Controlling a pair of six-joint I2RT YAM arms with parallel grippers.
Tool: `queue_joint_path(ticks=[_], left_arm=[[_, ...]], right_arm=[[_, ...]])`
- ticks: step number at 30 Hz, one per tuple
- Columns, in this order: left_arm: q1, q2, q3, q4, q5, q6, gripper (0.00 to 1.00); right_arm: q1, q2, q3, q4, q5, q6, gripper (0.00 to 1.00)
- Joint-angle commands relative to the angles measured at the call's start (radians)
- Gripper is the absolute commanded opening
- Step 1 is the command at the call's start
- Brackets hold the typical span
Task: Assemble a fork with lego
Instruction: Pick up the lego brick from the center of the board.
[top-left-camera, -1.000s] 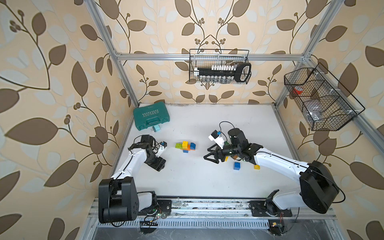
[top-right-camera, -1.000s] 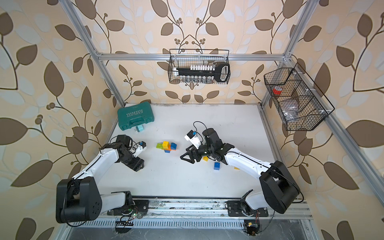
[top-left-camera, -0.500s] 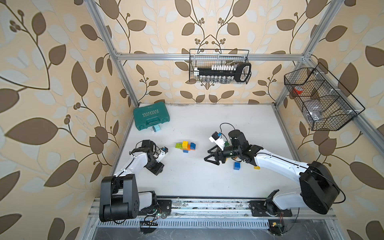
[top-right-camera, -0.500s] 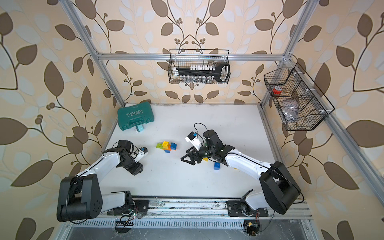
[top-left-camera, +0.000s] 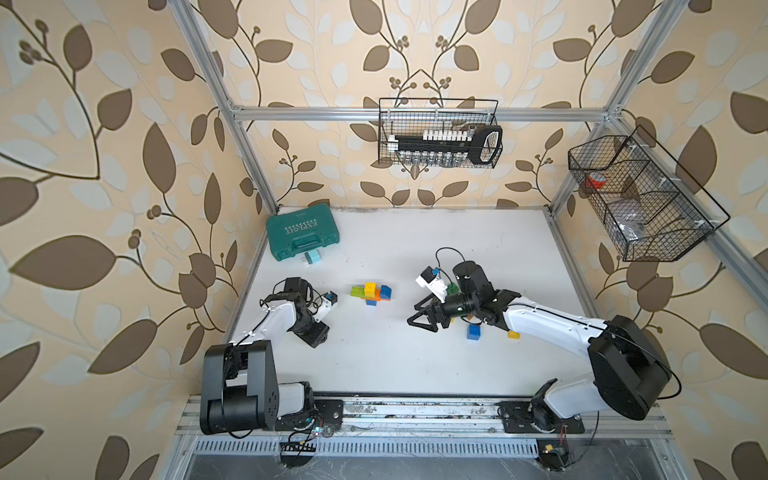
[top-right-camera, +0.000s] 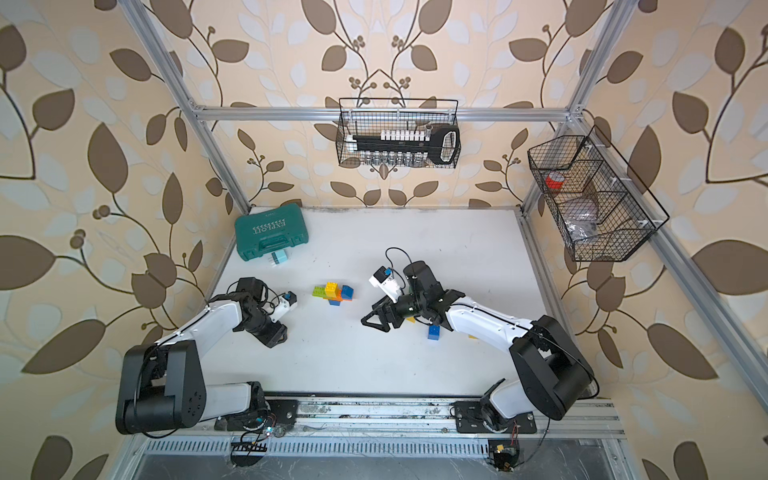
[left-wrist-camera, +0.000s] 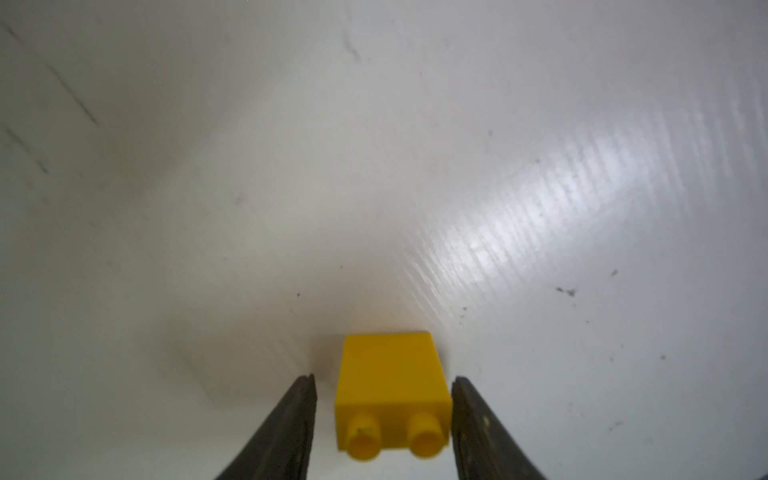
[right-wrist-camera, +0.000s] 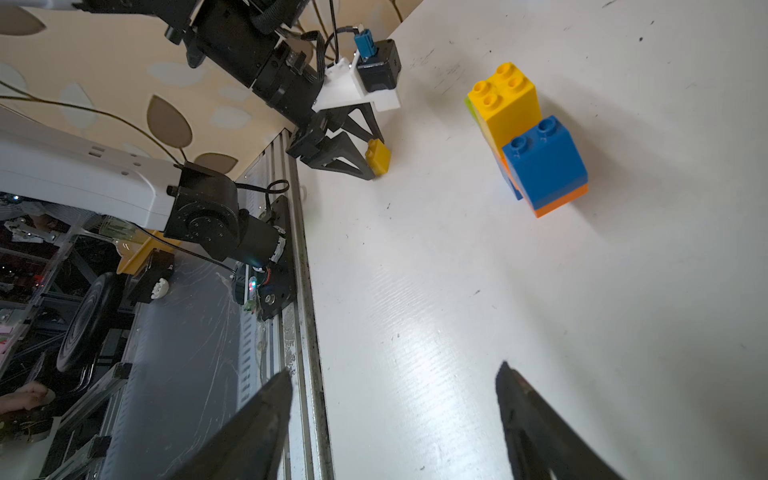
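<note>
— Two claws over one white table (top-left-camera: 395, 241); what at the far left?
— Teal tool case (top-left-camera: 302, 232) in the back corner: hard moulded plastic, rectangular, rounded corners, recessed handle, lying flat. Just in front, a small pale-blue block (top-left-camera: 313, 258).
— And the left claw (right-wrist-camera: 372, 158)?
— Near the table's left edge, pointing down. Set narrow around a small yellow brick (left-wrist-camera: 392, 374) lying on the table: smooth glossy plastic, boxy, two round studs turned toward the wrist camera. One dark matte finger (left-wrist-camera: 478, 432) flush against the brick's side; beside the opposite finger, a thin sliver of white. Clamped or merely bracketed: cannot tell.
— Surface underneath?
— Glossy, faintly ribbed, scuffed, flecked with dark specks.
— Middle of the table?
— Joined cluster of bricks (top-left-camera: 371, 292), well apart from both claws: lime green at the left end, a square yellow four-stud block on top, blue at the right end, a thin orange layer beneath, more blue peeking out at the near side. Chunky, shiny, crisp-edged.
— Further right?
— Right claw (top-left-camera: 424, 321), spread wide, gripping nothing, black angular fingers aimed toward the cluster. Close by the wrist, a loose blue brick (top-left-camera: 473, 332); then a loose yellow brick (top-left-camera: 514, 334), both flat on the table.
— Far right?
— Black wire basket (top-left-camera: 615, 208) on the side wall, open grid, divided into compartments, something red in the rearmost one.
</note>
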Motion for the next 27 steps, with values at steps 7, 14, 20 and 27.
queue_joint_path(ticks=[7,14,20,27], left_arm=[[0.013,-0.003,0.011,-0.04,0.059,0.03,0.39],[0.014,-0.031,-0.027,-0.035,0.042,0.025,0.38],[0.014,-0.041,-0.032,-0.035,0.022,0.025,0.47],[0.015,-0.032,-0.026,-0.025,0.02,0.03,0.34]], right_arm=[[-0.002,0.03,0.024,-0.011,-0.019,0.005,0.79],[-0.002,0.024,0.023,-0.024,0.0,-0.001,0.79],[-0.002,0.026,0.023,-0.019,-0.008,0.005,0.79],[-0.003,0.04,0.025,-0.015,-0.016,0.008,0.79]])
